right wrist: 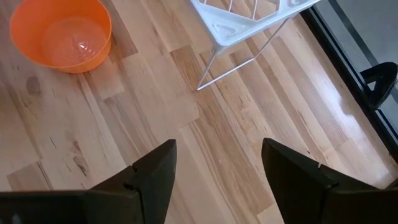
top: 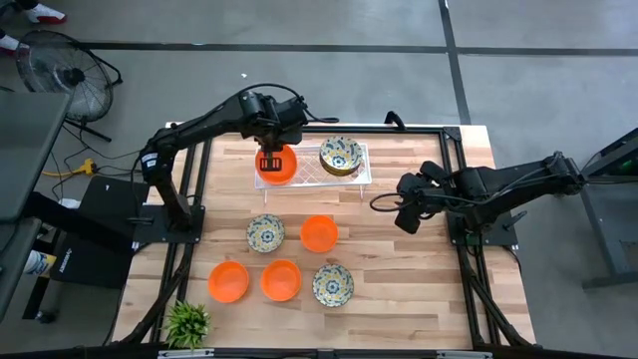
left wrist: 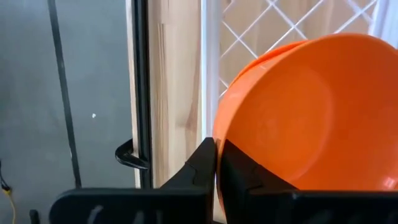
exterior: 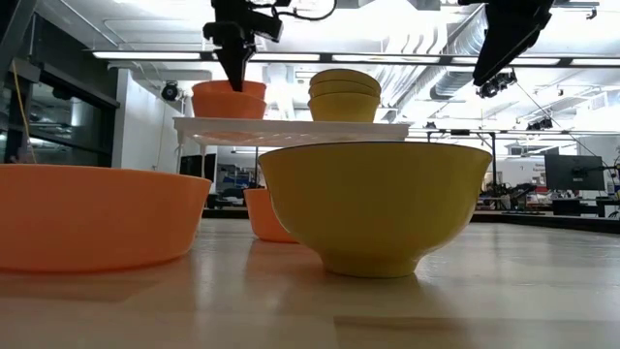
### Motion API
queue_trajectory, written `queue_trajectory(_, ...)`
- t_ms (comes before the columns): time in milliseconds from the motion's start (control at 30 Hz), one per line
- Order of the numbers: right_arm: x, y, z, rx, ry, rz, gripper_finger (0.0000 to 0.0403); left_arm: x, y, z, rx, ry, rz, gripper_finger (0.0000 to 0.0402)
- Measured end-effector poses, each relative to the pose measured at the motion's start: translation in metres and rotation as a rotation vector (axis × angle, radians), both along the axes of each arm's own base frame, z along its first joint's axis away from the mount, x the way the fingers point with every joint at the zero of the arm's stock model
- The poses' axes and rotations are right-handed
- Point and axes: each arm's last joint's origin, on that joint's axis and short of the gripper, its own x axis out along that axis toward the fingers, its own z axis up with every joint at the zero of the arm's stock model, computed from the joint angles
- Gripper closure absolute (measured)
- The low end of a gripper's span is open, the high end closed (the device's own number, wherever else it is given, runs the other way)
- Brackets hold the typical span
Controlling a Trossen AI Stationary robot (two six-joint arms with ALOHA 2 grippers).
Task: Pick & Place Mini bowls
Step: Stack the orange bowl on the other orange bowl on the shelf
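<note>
My left gripper [top: 270, 163] [exterior: 235, 58] is over the left part of the white lattice tray [top: 357, 179] and is shut on an orange mini bowl [top: 280, 166] [left wrist: 311, 106]. That bowl is nested in a second orange bowl [exterior: 230, 107] on the tray. A stack of floral bowls [top: 340, 157] [exterior: 344, 94] stands on the tray's right part. On the table rest two floral bowls [top: 265, 233] [top: 332, 285] and three orange bowls [top: 318, 233] [top: 228, 281] [top: 280, 280]. My right gripper [top: 409, 207] [right wrist: 217, 162] hovers open, right of the tray. My left gripper pinches the top orange bowl's rim [left wrist: 219, 121] on the side toward the table's far edge, one finger [left wrist: 239, 171] inside the bowl and one [left wrist: 200, 168] outside. The fingers come from above, pointing down. The bowl sits upright in the orange bowl under it.
The tray stands raised on thin wire legs [right wrist: 217, 65] near the table's far edge. A small green plant [top: 187, 321] is at the near left corner. Black frame rails [top: 199, 179] run along the table's sides. Bare wood lies under the right gripper.
</note>
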Motion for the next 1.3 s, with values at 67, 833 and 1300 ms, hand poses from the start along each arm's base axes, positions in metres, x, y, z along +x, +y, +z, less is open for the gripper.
queue_trajectory(67,0.000,0.000,0.000,0.000,0.000,0.000,0.0178,-0.001,0.000,0.008,0.008,-0.020,0.001,0.0399)
queue_trajectory(833,0.000,0.001,0.000,0.025,0.008,0.008,0.0178,-0.030,0.028,0.042,-0.351,-0.296,0.224,0.0401)
queue_trajectory(1300,-0.001,0.001,-0.001,0.031,0.005,-0.004,0.0178,-0.029,0.036,0.010,-0.379,-0.180,0.318,0.0401)
